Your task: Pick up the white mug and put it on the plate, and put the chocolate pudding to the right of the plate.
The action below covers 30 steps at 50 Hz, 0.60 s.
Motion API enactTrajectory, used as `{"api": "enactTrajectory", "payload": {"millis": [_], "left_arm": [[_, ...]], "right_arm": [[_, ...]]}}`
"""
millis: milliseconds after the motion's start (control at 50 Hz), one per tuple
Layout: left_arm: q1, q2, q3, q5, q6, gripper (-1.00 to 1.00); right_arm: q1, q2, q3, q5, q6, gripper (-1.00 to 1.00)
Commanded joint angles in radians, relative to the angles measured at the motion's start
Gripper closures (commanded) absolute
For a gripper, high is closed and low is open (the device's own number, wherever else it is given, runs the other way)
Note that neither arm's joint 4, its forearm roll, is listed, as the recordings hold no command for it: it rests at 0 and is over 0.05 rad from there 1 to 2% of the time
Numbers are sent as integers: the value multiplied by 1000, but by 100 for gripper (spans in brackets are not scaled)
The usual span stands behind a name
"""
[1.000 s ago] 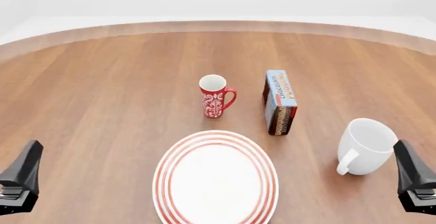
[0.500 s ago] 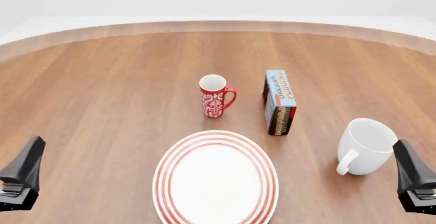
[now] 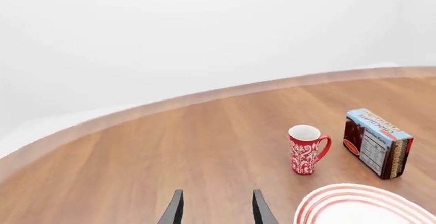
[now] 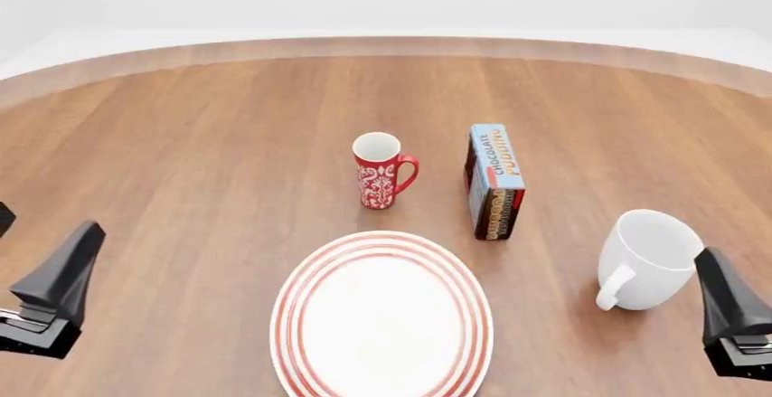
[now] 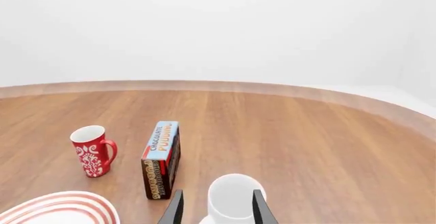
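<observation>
Both end effectors sit low at my near edge of the worktop [image 4: 217, 144], one at each side of the plate [image 4: 381, 317]. On my right wrist feed the right end effector [image 5: 214, 209] has its fingers spread with nothing between them, and the white mug [image 5: 234, 199] stands upright just ahead of the tips, its wide mouth filling most of the gap. From the front camera that same right end effector [image 4: 733, 329] is just beside the white mug [image 4: 646, 259], on the mug's outer side and apart from it, with the loop handle turned toward the plate and toward me. I cannot see any contact.

My left end effector [image 3: 216, 208] is also spread and empty, pointing over bare wood to the left of the plate [image 3: 364, 206]. In the front view, the left end effector [image 4: 54, 293] is well apart from the plate's rim.

Beyond the plate stands the red patterned mug [image 4: 381, 172], upright, handle to its right. Just right of it the chocolate pudding carton [image 4: 494, 181] stands on its narrow edge, blue lettered face up, between the red mug and the white mug and behind the plate's right rim. The plate itself carries nothing.
</observation>
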<state>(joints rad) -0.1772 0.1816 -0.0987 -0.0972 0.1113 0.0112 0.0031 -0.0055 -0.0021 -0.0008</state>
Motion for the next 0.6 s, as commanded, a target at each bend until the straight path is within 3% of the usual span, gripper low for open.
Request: {"api": "enactTrajectory", "payload": {"millis": [20,400,600], "left_arm": [[-67,60,-32,-28,36,-100],[-225,235,-97,-146,60,-100],[-225,236,-97,-146,60,-100]], "right_arm": [[3,4,1,-5,-1,-100],[7,2,1,-5,-6,-100],[7,2,1,-5,-6,-100]]}}
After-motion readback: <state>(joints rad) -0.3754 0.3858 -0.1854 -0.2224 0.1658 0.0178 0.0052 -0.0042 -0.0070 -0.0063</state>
